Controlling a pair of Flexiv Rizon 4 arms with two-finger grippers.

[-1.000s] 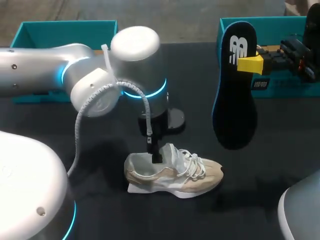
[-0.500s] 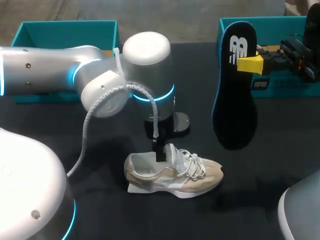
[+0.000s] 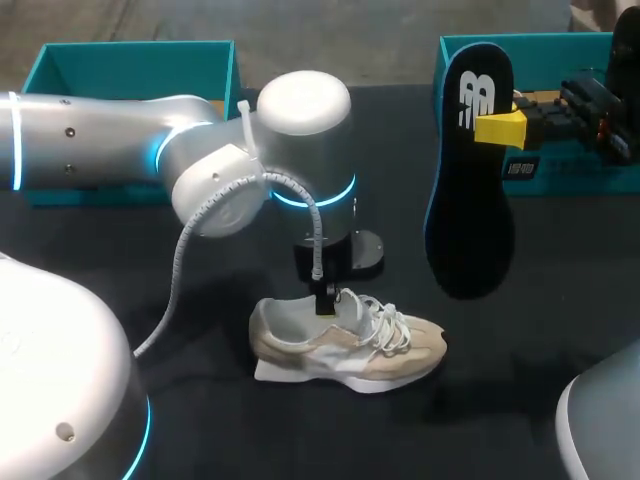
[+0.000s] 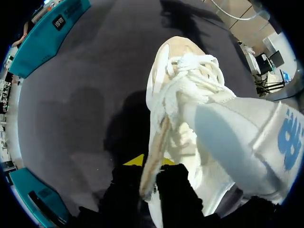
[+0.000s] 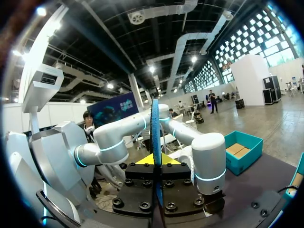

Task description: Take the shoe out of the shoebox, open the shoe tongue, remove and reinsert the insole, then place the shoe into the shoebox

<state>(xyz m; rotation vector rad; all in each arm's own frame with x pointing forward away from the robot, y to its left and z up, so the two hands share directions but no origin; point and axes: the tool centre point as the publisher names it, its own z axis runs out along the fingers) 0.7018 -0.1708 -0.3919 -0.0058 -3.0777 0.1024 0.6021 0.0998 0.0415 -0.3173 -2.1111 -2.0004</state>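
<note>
Shoe: A beige and white shoe (image 3: 350, 345) sits on its sole near the middle of the black table (image 3: 560, 270). It is outside both boxes, with its toe toward the right arm's side and its heel toward the left's.

Left arm: It comes in from the left and bends low over the table. Its wrist points straight down at the shoe's opening, just behind the laces (image 3: 388, 330).

Left gripper: The left gripper (image 4: 151, 164) pinches the shoe's beige upper edge beside the opening. In the left wrist view one black finger sits on each side of the edge, with the yellow tips just showing.

Tongue: The pale tongue (image 4: 247, 133), which carries a blue mark, stands up beside those fingers. The laces are bunched ahead of it.

Insole: A black insole (image 3: 468, 170) with a blue rim is held in the air over the table's far right, well apart from the shoe. Its logo end is toward the right box and its broad end toward the table's middle.

Right gripper: The right gripper (image 5: 155, 160) is clamped on the insole near the logo end. In the right wrist view the insole stands edge-on, with a yellow-tipped finger against each face.

Boxes: Two open teal boxes stand at the table's far edge. The left box (image 3: 130, 60) is behind the left arm and the right box (image 3: 560, 165) is behind the insole.
</note>
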